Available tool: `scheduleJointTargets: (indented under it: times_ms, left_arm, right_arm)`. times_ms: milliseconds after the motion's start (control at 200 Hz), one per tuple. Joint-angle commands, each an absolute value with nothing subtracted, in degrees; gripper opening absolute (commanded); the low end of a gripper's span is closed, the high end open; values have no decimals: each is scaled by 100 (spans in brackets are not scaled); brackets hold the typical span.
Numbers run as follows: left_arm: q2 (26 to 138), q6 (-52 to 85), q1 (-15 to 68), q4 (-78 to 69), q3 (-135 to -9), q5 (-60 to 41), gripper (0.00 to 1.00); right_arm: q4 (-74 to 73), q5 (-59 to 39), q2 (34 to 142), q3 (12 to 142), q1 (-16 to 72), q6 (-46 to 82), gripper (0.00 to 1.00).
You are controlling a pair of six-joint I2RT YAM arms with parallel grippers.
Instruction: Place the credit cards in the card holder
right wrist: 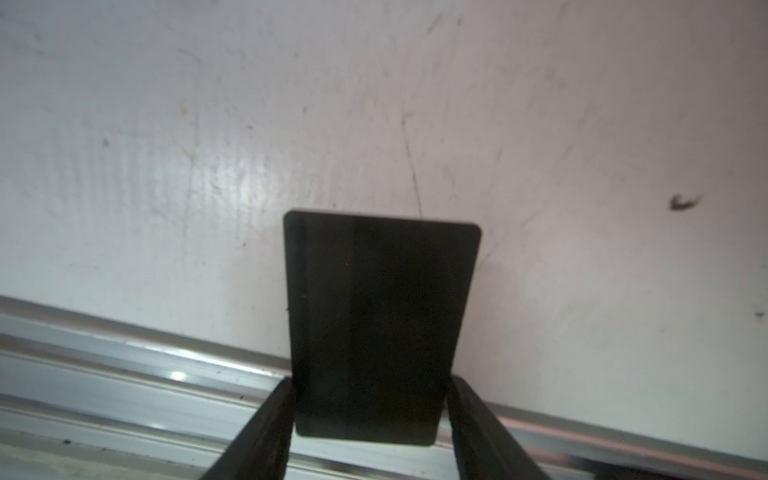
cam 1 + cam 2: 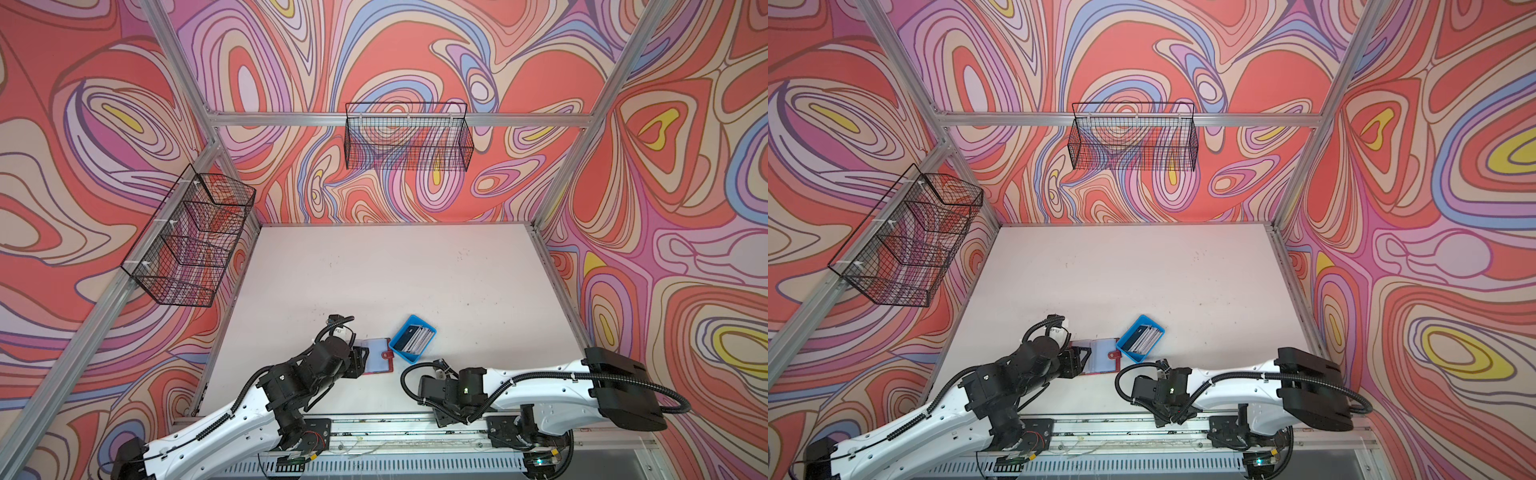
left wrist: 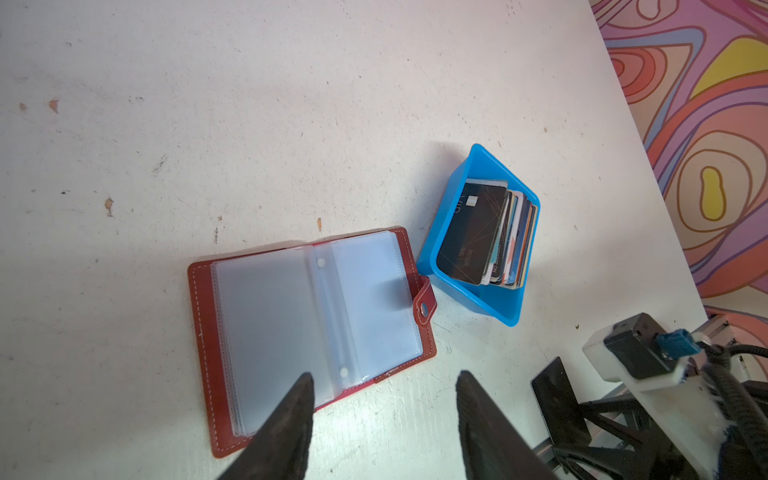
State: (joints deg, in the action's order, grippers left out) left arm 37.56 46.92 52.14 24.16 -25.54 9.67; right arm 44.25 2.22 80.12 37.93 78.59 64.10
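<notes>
Your right gripper clamps a black card by its long edges, end free for sliding in, while your left gripper, jaws apart and empty, hangs over the open card holder, not touching it; other credit cards fill the blue tray.

Swirl-patterned walls enclose a scuffed white table; wire baskets hang.

arms white shells | cables black corrugated | left gripper black
</notes>
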Motion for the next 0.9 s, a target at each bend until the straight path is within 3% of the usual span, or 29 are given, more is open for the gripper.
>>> scheduleJointTargets:
  times_ms: [0,245,486,896]
  left_arm:
    - [3702,4632,5227,2507,-2716,1099,57]
    - [3679,4614,5221,2523,-2716,1122,57]
    - [3623,4597,5228,2564,-2716,1162,57]
    - [3739,4579,5221,2401,-2733,1061,57]
  right_arm:
    - [3873,-132,8586,3263,7934,6559,69]
    - [3516,-256,8897,3140,7932,6596,70]
    - [3600,-73,8854,3096,7928,6764,49]
    - [4550,929,7884,3785,7904,6953,48]
